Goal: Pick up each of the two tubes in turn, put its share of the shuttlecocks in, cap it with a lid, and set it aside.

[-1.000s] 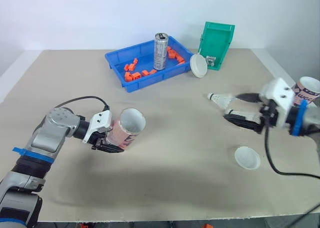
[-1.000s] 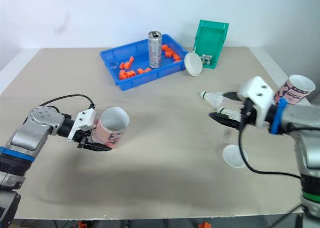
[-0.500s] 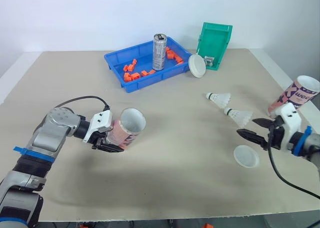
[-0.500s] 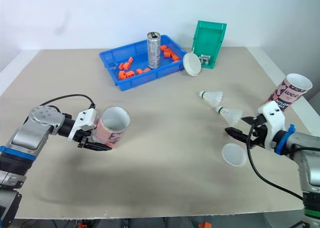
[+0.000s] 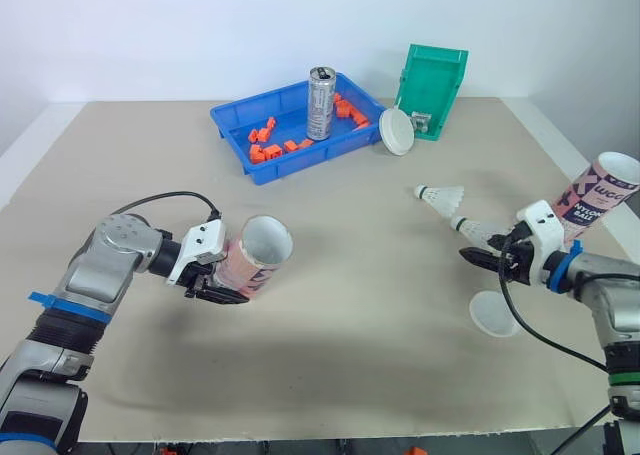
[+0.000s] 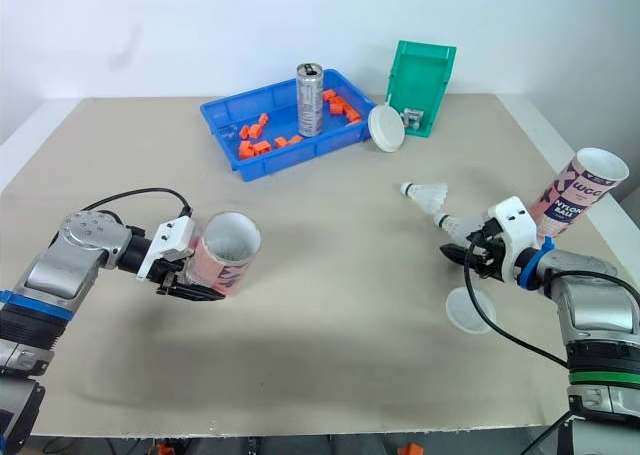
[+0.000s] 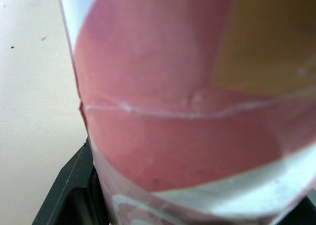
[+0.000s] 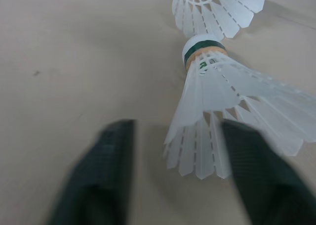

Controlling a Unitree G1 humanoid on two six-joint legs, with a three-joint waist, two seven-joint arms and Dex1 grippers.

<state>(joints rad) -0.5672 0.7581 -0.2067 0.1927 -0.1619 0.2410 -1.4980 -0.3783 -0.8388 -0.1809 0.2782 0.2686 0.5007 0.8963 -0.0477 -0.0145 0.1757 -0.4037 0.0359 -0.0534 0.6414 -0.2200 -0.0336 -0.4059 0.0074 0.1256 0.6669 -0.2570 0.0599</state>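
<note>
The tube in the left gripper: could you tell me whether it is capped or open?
Open. The tube in the left gripper shows a bare, uncovered round mouth.

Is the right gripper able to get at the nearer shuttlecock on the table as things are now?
Probably yes. The right gripper is open, and the feather end of the nearer shuttlecock lies partly between its jaws, with nothing in the way. The second shuttlecock lies just beyond.
</note>
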